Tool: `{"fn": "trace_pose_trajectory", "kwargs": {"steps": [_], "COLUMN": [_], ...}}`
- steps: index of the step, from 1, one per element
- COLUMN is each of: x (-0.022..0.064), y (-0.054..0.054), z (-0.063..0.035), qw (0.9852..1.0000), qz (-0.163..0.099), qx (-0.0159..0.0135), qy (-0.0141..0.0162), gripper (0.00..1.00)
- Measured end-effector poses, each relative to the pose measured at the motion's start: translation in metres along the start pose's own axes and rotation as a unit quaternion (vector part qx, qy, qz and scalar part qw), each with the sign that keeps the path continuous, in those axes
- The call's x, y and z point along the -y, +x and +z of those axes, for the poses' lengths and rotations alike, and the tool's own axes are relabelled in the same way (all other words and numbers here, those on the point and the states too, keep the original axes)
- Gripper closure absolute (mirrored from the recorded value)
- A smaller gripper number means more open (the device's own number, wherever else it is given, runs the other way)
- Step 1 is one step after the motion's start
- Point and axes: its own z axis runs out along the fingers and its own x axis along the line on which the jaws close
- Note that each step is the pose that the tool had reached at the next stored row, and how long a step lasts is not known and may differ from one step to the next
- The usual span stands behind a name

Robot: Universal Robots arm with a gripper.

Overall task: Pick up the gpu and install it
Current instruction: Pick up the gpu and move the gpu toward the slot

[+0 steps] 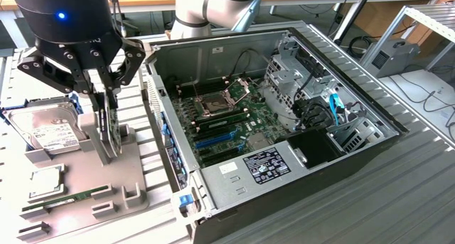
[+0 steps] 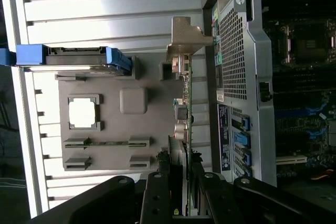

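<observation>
The gpu (image 1: 112,133) stands on edge over the grey holder plate (image 1: 135,169) at the exterior view's left, a thin green card seen edge-on. My gripper (image 1: 106,97) comes down on it from above, shut on its upper edge with one finger on each side. In the wrist view the gpu (image 2: 185,103) runs as a narrow strip, with its silver end bracket (image 2: 184,38) at the far end and my gripper (image 2: 181,184) clamped on the near end by the black fan. Whether the card is free of its slot in the holder I cannot tell.
The open computer case (image 1: 341,164) lies at the exterior view's right, with its motherboard (image 1: 235,119) and blue slots (image 1: 213,141) exposed. On the holder plate lie a hard drive (image 1: 46,129), a processor chip (image 1: 46,181) and a memory stick (image 1: 67,197). The table is ridged metal.
</observation>
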Motion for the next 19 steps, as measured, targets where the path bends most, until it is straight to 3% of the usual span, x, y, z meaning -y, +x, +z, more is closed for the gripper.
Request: {"fn": "trace_pose_trajectory", "kwargs": {"steps": [19], "x": [0.0000], "y": [-0.0002], "z": [-0.0076], "qw": [1.0000], "qz": [0.000], "qx": [0.0000], "qy": [0.0000], "gripper": [0.74]}}
